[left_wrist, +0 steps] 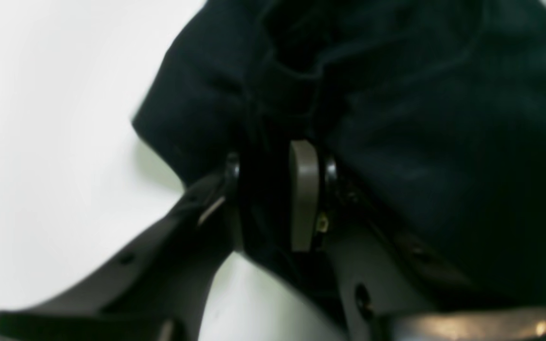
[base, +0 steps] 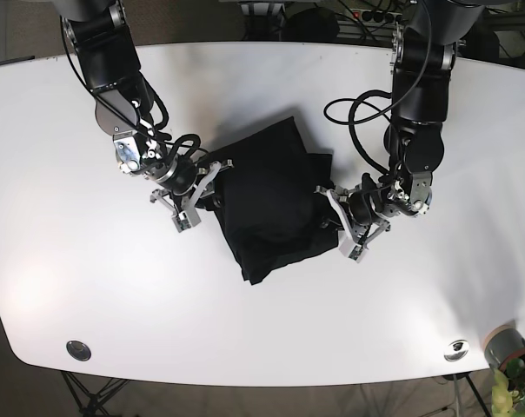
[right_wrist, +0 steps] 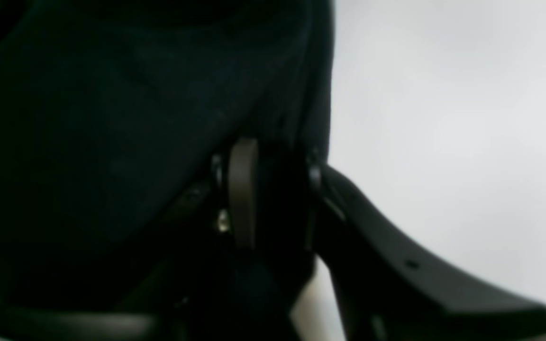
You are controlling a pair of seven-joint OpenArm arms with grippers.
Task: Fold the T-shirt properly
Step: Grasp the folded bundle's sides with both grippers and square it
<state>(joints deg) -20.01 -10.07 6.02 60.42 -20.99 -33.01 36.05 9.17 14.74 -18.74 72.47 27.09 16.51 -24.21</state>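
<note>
Both grippers hold the dark T-shirt at its two sides, in the middle of the white table

The T-shirt (base: 271, 198) lies bunched on the table (base: 262, 321), partly folded. The left gripper (left_wrist: 273, 194) is clamped on a fold of the cloth at one edge, with fabric between its fingers. The right gripper (right_wrist: 273, 189) is closed on the opposite edge in the same way. In the base view both arms reach low toward the shirt from either side

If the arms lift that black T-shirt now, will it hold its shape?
Probably not: the T-shirt already lies rumpled, so it would likely sag between the left gripper and right gripper. It looks light; each grips only an edge.
</note>
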